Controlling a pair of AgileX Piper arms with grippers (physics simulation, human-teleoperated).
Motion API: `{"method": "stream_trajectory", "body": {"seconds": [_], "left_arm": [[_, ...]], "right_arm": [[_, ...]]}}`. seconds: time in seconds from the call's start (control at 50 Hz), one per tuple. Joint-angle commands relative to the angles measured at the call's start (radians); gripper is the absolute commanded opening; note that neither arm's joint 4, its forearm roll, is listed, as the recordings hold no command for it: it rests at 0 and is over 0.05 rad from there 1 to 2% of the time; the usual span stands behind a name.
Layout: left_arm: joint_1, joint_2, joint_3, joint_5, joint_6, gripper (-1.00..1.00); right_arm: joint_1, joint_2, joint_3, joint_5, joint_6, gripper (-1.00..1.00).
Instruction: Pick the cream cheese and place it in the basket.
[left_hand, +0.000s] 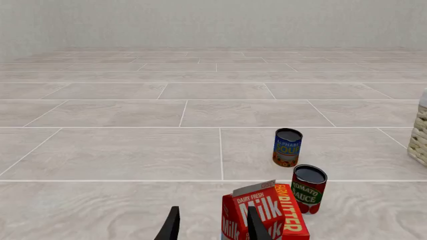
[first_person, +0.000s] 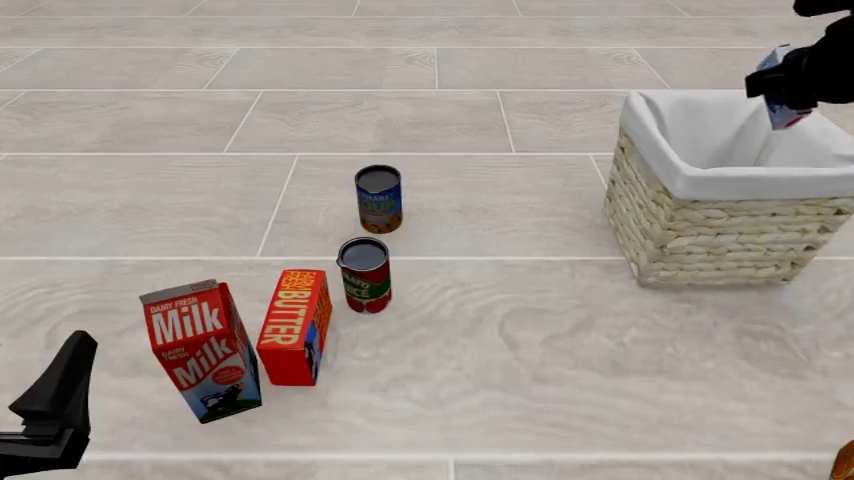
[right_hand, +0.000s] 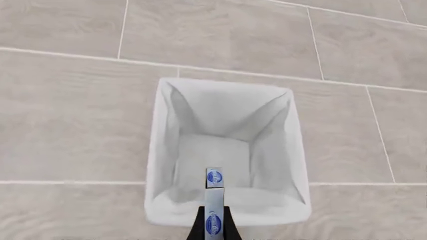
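Note:
The cream cheese (first_person: 779, 92), a small pale blue and white box with a dark blue oval label, hangs edge-on in my right gripper (first_person: 797, 82) above the far right part of the basket (first_person: 707, 225). In the right wrist view the box (right_hand: 214, 196) sits between the fingers of the right gripper (right_hand: 213, 226), straight above the basket's white cloth lining (right_hand: 160, 150). My left gripper (first_person: 54, 400) is low at the front left, open and empty; its fingers (left_hand: 171, 226) point toward the milk carton.
A red milk carton (first_person: 200, 350), an orange-red butter box (first_person: 296, 327), a tomato sauce can (first_person: 363, 275) and an alphabet soup can (first_person: 379, 199) stand left of the basket. The basket's edge shows in the left wrist view (left_hand: 419, 137). An orange object (first_person: 845, 462) peeks in at the front right corner.

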Motion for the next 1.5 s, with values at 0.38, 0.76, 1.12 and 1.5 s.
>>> {"method": "stream_trajectory", "body": {"seconds": [0.38,0.76,1.12,1.5], "left_arm": [[0.0,0.0,0.0,0.0,0.0,1.0],[0.0,0.0,0.0,0.0,0.0,1.0],[0.0,0.0,0.0,0.0,0.0,1.0],[0.0,0.0,0.0,0.0,0.0,1.0]], "right_arm": [[-0.028,0.171,-0.139,0.073,-0.1,-1.0],[-0.002,0.286,-0.337,0.214,-0.111,-1.0],[-0.025,0.37,-0.383,0.236,-0.166,-1.0],[-0.042,0.413,-0.391,0.218,-0.209,-1.0]]}}
